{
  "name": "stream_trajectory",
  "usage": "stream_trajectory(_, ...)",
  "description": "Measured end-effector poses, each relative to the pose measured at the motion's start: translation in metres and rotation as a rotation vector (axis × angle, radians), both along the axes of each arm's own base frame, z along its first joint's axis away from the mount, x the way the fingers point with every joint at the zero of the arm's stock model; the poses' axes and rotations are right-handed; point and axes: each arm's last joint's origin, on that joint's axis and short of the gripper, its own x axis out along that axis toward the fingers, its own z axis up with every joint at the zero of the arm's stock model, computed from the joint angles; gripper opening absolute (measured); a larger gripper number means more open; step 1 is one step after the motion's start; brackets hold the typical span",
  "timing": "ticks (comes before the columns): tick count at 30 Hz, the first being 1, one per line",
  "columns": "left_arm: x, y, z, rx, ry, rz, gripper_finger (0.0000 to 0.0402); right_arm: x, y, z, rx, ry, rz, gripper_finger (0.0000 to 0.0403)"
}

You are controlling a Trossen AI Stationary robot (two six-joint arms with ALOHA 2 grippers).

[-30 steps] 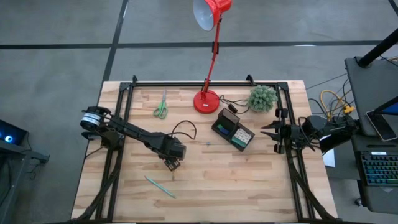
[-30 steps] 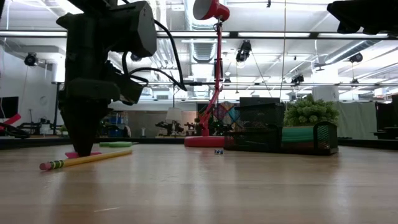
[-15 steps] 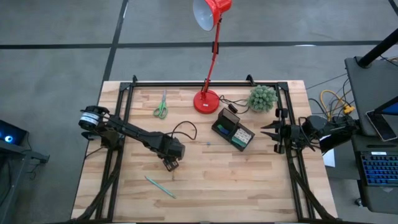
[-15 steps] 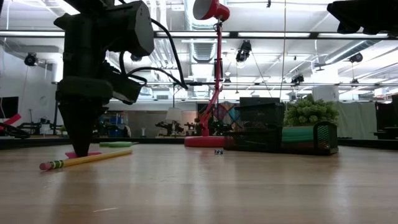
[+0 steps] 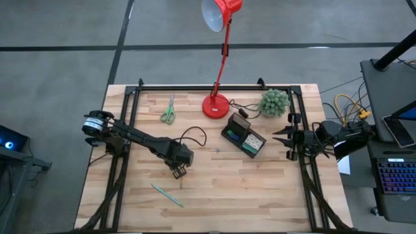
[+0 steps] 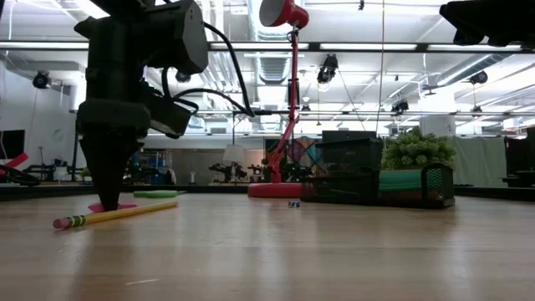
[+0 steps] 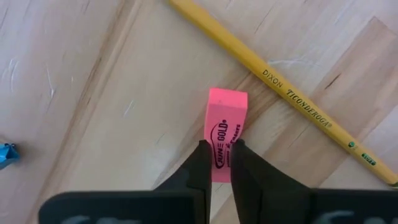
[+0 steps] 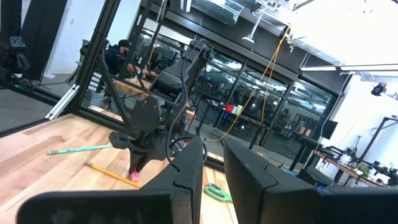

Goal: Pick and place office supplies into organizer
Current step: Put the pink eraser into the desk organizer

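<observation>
My left gripper (image 5: pixel 179 172) stands at the table's middle left, pointing down, shut empty just over a pink eraser (image 7: pixel 225 137) that lies on the wood. A yellow pencil (image 7: pixel 280 87) lies just beside the eraser, and it also shows in the low view (image 6: pixel 113 215). The black organizer (image 5: pixel 244 138) stands right of centre, with items in it. The green-handled scissors (image 5: pixel 168 112) lie at the back left. A teal pen (image 5: pixel 167 194) lies near the front. My right gripper (image 5: pixel 286 140) waits nearly closed at the table's right edge. My left gripper holds nothing; its two fingers are shut together over the pink eraser, at the eraser's end nearer the wrist. The fingers come from above, pointing down, and lie across the eraser's width. In the low view the eraser (image 6: pixel 111 206) still shows at table level.
The red lamp base (image 5: pixel 216 105) and the green ball-shaped plant (image 5: pixel 274 102) stand at the back, near the organizer. A small blue piece (image 7: pixel 6 155) lies on the wood close to my left gripper. Bare wood lies between my left gripper and the organizer.
My left gripper has stayed over the pink eraser. In the low view its lower end has drawn in from a blunt shape to a narrow point over the eraser. The eraser and the pencil have not moved.
</observation>
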Motion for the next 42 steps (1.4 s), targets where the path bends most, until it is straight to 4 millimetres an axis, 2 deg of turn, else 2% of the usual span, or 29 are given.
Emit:
stream_trajectory(16, -0.011, 0.002, 0.042, -0.038, -0.139, 0.001, 0.0019, 0.0, 0.0, 0.0, 0.0, 0.0, 0.0, 0.0056)
stream_trajectory(21, -0.008, 0.003, 0.052, 0.004, -0.197, -0.003, 0.0019, 0.0, 0.0, 0.0, 0.0, -0.001, 0.0, 0.0056)
stream_trajectory(26, 0.004, 0.006, 0.056, 0.056, -0.311, -0.088, 0.0019, 0.0, 0.0, 0.0, 0.0, -0.001, 0.0, 0.0056)
stream_trajectory(32, 0.027, 0.015, 0.065, 0.117, -0.545, -0.213, 0.0019, 0.0, 0.0, 0.0, 0.0, -0.001, 0.0, 0.0056)
stream_trajectory(39, 0.049, 0.037, 0.082, 0.231, -0.814, -0.31, 0.0019, 0.0, 0.0, 0.0, 0.0, -0.001, 0.0, 0.0056)
stream_trajectory(42, 0.055, 0.049, 0.085, 0.271, -0.857, -0.312, 0.0017, 0.0, 0.0, 0.0, 0.0, -0.001, 0.0, 0.0056)
